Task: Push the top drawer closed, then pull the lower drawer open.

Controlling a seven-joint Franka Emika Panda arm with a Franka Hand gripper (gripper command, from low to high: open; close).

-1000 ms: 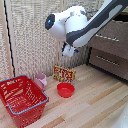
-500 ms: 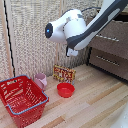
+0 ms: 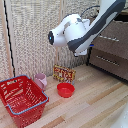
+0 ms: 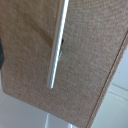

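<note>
The dark brown cabinet (image 3: 116,26) stands at the exterior view's right. Its top drawer (image 3: 120,42) and lower drawer (image 3: 111,65) each carry a thin silver bar handle. From here I cannot tell how far either drawer stands out. My white arm (image 3: 75,35) reaches down from above, and its end sits just in front of the cabinet's near edge. The arm's own body hides the gripper fingers. The wrist view is filled by a brown drawer front (image 4: 85,60) with a silver bar handle (image 4: 57,45), very close. It is the top drawer.
A red plastic basket (image 3: 22,97) sits on the wooden floor at the exterior view's left. Beside it are a pink cup (image 3: 41,80), a red bowl (image 3: 65,89) and a small patterned box (image 3: 64,74). A woven screen (image 3: 35,35) stands behind them.
The arm's gripper has shifted slightly up and toward the exterior view's right. Nothing on the floor has moved.
</note>
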